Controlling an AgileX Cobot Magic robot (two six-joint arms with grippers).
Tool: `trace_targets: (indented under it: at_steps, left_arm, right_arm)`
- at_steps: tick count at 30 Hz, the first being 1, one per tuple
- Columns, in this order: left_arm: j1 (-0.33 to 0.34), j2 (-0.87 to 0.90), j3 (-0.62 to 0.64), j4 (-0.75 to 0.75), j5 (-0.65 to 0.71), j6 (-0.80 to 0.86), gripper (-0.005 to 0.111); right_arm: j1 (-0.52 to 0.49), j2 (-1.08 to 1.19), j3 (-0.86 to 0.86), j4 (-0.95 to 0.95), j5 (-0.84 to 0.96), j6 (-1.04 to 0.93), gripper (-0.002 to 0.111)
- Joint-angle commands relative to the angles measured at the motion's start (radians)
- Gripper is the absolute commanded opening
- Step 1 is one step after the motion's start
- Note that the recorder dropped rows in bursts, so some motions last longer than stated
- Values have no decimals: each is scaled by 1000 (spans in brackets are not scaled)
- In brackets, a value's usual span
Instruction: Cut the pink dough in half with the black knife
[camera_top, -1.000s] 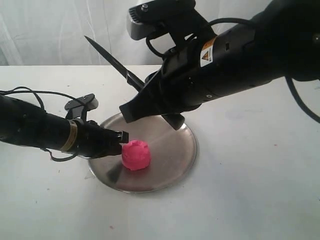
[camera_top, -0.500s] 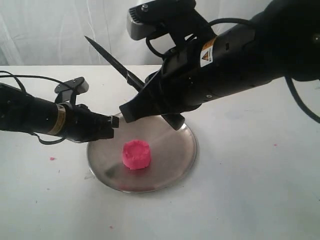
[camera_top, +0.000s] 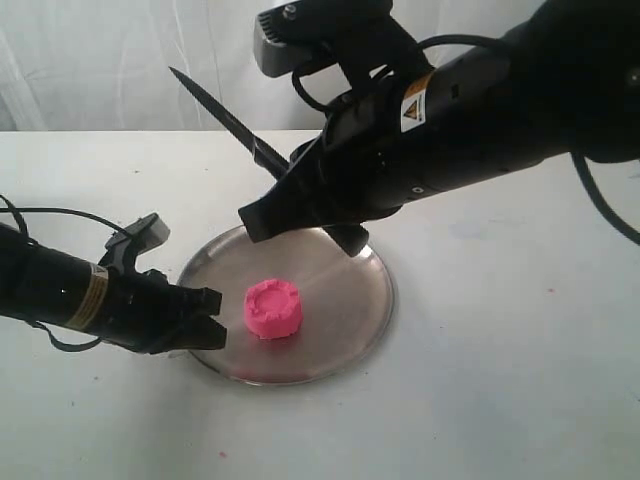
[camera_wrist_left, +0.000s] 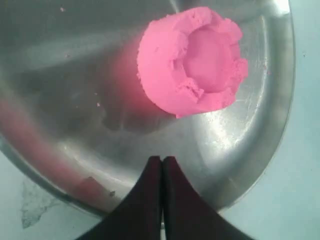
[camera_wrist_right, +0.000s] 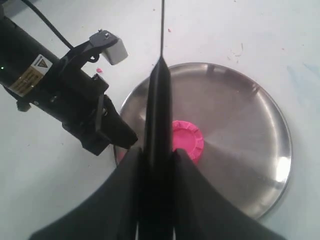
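The pink dough (camera_top: 272, 309) is one round puck with a dimpled top, resting on the steel plate (camera_top: 340, 300); it also shows as the pink dough (camera_wrist_left: 192, 60) and the pink dough (camera_wrist_right: 187, 140). High above the plate, my right gripper (camera_top: 300, 205) is shut on the handle of the black knife (camera_top: 225, 118), whose blade points up and to the left. The black knife (camera_wrist_right: 159, 125) crosses over the dough in the right wrist view, between the gripper (camera_wrist_right: 157, 155) fingers. My left gripper (camera_top: 210, 318) is shut and empty at the plate's left rim, apart from the dough; its tips (camera_wrist_left: 161, 161) meet.
The steel plate (camera_wrist_left: 260, 150) lies on a white table (camera_top: 500, 380). Tiny pink crumbs (camera_top: 222, 455) dot the tabletop. The left arm's cable (camera_top: 60, 213) trails over the table at the left. A white curtain hangs behind.
My left gripper has drawn back to the left and toward the table's front, to the plate's rim. The right arm and knife have barely moved.
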Motion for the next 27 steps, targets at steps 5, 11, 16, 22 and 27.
trace_targets:
  at_steps: [5,11,16,22,27]
  left_arm:
    - [-97,-9,2,8,65,-4,0]
    - [-113,-9,0,8,140,-4,0]
    - [-113,-9,0,4,142,-4,0]
    - [-114,-9,0,-36,137,20,0]
    - [-114,-9,0,-52,131,22,0]
  right_arm:
    - [-10,-11,0,-10,-29,2,0]
    - [-10,-11,0,-10,-22,2,0]
    - [-10,-11,0,-12,-29,2,0]
    - [-10,-11,0,-10,-37,2,0]
    - [-10,-11,0,-10,-38,2,0]
